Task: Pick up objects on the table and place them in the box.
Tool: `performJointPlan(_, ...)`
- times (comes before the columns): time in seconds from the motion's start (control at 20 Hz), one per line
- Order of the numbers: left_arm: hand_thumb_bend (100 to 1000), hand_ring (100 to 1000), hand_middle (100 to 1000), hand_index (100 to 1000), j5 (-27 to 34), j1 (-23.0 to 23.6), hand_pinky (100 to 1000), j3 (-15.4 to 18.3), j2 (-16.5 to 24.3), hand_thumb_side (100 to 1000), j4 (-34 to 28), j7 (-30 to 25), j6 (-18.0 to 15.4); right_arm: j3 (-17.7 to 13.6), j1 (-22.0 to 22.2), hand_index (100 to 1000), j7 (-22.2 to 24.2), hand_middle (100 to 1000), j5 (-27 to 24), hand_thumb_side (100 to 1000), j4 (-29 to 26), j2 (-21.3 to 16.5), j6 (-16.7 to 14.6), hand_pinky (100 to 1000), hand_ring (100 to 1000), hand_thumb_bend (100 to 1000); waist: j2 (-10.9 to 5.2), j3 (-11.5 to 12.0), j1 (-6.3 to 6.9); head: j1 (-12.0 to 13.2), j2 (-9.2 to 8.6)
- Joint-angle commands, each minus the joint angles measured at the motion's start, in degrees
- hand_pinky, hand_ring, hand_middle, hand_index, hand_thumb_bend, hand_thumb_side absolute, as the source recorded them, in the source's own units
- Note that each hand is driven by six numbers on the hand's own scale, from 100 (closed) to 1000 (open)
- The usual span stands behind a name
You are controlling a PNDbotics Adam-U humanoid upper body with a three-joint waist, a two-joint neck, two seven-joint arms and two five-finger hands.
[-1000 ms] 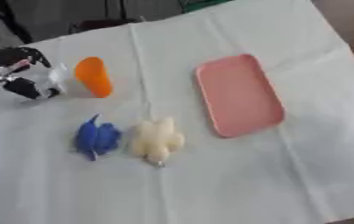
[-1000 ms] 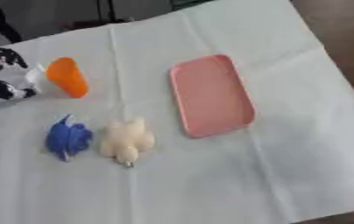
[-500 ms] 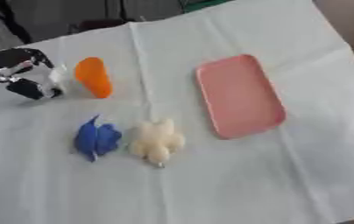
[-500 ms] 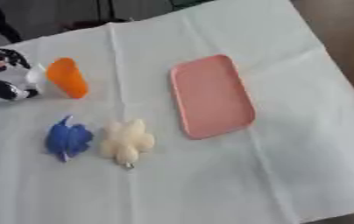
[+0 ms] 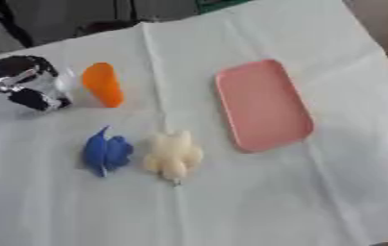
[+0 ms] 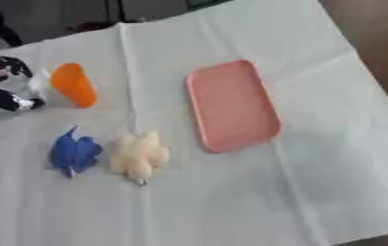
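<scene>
An orange cone-shaped object [image 5: 102, 84] lies at the upper left of the white cloth. Below it a blue toy [image 5: 105, 152] lies next to a cream plush toy [image 5: 173, 153], the two almost touching. The pink shallow box [image 5: 262, 104] lies right of the middle with nothing in it. My left hand [image 5: 22, 84], black and silver, sits at the left edge just left of the orange object, with a small pale shape [image 5: 64, 84] between them. Its fingers stand wide apart. My right hand shows in neither view.
The white cloth [image 5: 332, 182] covers the whole table, with a crease running down past the toys. Dark floor and furniture show beyond the far edge [image 6: 147, 9] and at the right corner.
</scene>
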Motion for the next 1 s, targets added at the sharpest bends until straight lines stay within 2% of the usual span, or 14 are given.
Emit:
performJointPlan(0.05,308,816,823,670,-0.83,-0.26,849,0.23,1.03,404,-0.03,0.33,0.76,-0.66,-0.51,707,0.22,803,0.2,770,-1.09,-0.62,-0.08,542,521,100,-0.86,0.12,-0.54,0.2,-0.66)
performJointPlan(0.1,308,816,823,670,-0.82,-0.25,849,0.2,1.03,404,-0.03,0.49,0.89,-0.66,-0.51,707,0.23,803,0.2,770,-1.08,-0.61,-0.08,542,521,100,-0.86,0.12,-0.54,0.21,-0.66)
performJointPlan(0.15,215,814,820,626,-0.77,-0.27,847,0.22,1.09,373,0.0,0.59,1.08,-0.67,-0.5,707,0.23,803,0.2,770,-1.06,-0.61,-0.09,542,521,100,-0.88,0.15,-0.57,0.2,-0.65)
performJointPlan(0.2,215,814,820,626,-0.71,-0.29,847,0.22,1.12,373,0.01,0.64,1.22,-0.68,-0.5,707,0.24,803,0.2,770,-1.05,-0.6,-0.09,542,521,100,-0.88,0.17,-0.59,0.19,-0.64)
performJointPlan(0.25,100,804,803,540,-0.59,-0.32,839,0.25,1.26,328,0.12,0.47,1.44,-0.71,-0.48,708,0.23,803,0.18,769,-1.01,-0.59,-0.09,542,521,100,-0.99,0.26,-0.63,0.2,-0.6)
performJointPlan(0.55,100,785,774,449,0.95,-0.15,830,0.12,1.53,341,1.01,-3.56,1.69,-0.79,-0.43,708,0.25,803,0.02,768,-0.86,-0.58,-0.1,542,521,100,-1.38,0.37,-0.84,0.17,-0.6)
performJointPlan(1.0,100,763,735,379,3.4,0.12,821,-0.01,1.76,348,1.43,-9.61,1.61,-0.93,-0.22,708,0.22,803,-0.33,767,-0.66,-0.59,-0.21,543,522,100,-2.1,0.5,-1.32,0.26,-0.62)
